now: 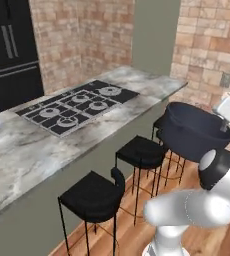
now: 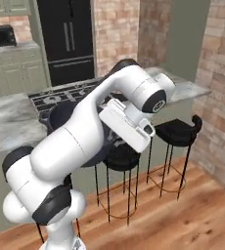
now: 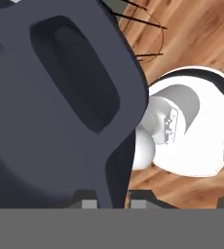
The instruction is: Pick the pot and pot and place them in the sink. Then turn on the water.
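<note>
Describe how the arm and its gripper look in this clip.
A glossy white arm of thick rounded links with dark grey joint bands and end caps. The hand is a flat white block, and the gripper ends in small dark jaws. No cables are visible.

Brick walls (image 1: 82, 35) stand behind a marble island surface (image 1: 17, 150) with a black gas cooktop (image 1: 77, 106) set into it. Three black stools (image 1: 92, 195) on thin metal legs line its near side on a wood plank floor (image 2: 183, 215). A black fridge (image 2: 68, 36) stands at the back beside pale green cabinets (image 2: 11, 73).
</note>
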You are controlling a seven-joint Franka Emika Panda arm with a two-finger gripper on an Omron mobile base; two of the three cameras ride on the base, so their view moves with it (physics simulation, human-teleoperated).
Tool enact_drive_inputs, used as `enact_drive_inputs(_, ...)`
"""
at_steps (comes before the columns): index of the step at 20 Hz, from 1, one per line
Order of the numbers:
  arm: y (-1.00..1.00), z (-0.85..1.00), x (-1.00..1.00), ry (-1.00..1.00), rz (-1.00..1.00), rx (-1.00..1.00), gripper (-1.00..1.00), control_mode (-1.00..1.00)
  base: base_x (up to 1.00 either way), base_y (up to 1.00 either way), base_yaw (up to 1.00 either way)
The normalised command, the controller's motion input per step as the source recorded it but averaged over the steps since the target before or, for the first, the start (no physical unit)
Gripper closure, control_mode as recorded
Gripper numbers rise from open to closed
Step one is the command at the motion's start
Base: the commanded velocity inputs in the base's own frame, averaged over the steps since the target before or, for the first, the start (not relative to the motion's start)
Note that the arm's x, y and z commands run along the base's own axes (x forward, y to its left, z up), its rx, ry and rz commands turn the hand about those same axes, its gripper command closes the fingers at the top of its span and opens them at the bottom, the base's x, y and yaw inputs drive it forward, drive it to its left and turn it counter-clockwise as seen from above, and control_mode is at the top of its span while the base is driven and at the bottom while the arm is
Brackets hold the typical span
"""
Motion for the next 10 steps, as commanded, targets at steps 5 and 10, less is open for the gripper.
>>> enact_drive_inputs(5, 0.0, 0.0, 0.0, 0.0, 0.0, 0.0, 1.0, 1.0, -0.17, 0.96, 0.64)
enact_drive_inputs(10, 0.0, 0.0, 0.0, 0.0, 0.0, 0.0, 1.0, 1.0, -0.19, 0.9, 0.47)
